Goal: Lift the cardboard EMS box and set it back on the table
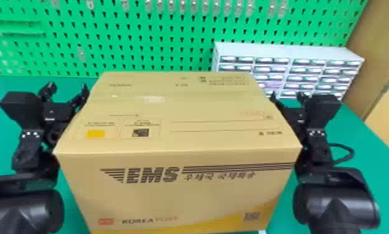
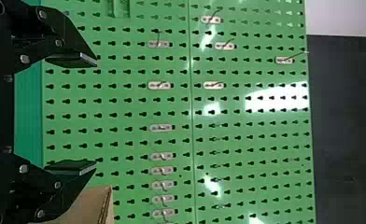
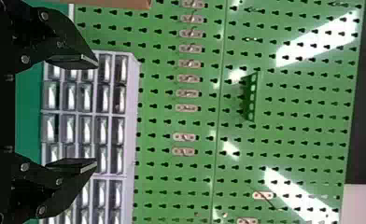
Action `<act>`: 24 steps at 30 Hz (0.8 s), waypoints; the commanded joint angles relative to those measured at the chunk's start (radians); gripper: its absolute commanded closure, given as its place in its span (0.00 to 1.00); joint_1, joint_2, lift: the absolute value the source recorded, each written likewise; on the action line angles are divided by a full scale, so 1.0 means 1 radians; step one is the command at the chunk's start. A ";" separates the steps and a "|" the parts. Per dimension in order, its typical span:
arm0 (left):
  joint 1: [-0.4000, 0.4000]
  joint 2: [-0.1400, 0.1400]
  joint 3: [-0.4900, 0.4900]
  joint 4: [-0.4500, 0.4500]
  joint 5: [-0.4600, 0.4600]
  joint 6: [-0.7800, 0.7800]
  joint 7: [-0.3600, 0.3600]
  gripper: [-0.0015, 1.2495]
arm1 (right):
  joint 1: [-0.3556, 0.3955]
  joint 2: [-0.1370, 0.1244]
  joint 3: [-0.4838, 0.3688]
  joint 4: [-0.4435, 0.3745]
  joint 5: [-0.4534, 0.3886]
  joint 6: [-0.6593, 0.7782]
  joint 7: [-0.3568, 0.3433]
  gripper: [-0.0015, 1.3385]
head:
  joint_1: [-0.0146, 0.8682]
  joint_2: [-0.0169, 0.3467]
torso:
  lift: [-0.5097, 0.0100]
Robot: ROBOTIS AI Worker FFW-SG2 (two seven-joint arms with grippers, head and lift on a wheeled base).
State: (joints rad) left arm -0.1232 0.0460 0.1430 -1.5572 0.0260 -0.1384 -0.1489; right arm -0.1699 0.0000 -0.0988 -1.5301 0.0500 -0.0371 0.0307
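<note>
Both grippers are placed at opposite flanks of the large, tan, rectangular cardboard EMS box (image 1: 178, 124), fingertips directed past it toward the green perforated pegboard (image 1: 159, 43). The probable reason: the box is far too wide for one pair of fingers, so the lift would depend on inward pressure from both arms. Neither gripper pinches an edge or flap.

Left gripper (image 2: 96, 112), black, two flat fingers: spread apart, nothing between them. Right gripper (image 3: 97, 112), same pattern: likewise parted and unloaded.

Position of the box: it lies between the two grippers, to the right of the left one and to the left of the right one, its printed front extending back from both toward the robot. Each flank is right beside the adjacent gripper; firm contact cannot be confirmed. Its top appears level. Whether its base bears on the green table (image 1: 367, 149) or is raised cannot be told.

Beyond the right gripper stands a pale cabinet of small drawers (image 1: 296, 53). Uneven side pressure could tilt or drop the load.
</note>
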 commanded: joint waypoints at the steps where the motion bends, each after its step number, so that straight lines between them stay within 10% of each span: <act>1: 0.014 0.000 0.003 0.009 -0.005 0.011 0.000 0.38 | 0.013 0.001 0.001 0.016 -0.001 0.006 0.000 0.38 | 0.78 0.01 | 0.80; 24: 0.031 0.002 0.070 0.063 0.011 -0.038 -0.029 0.38 | 0.061 -0.035 -0.064 0.030 -0.025 -0.029 0.000 0.38 | 0.78 0.01 | 0.80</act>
State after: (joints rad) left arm -0.0888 0.0467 0.1846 -1.4744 0.0410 -0.1706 -0.1778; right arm -0.1150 -0.0255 -0.1340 -1.4899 0.0371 -0.0474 0.0307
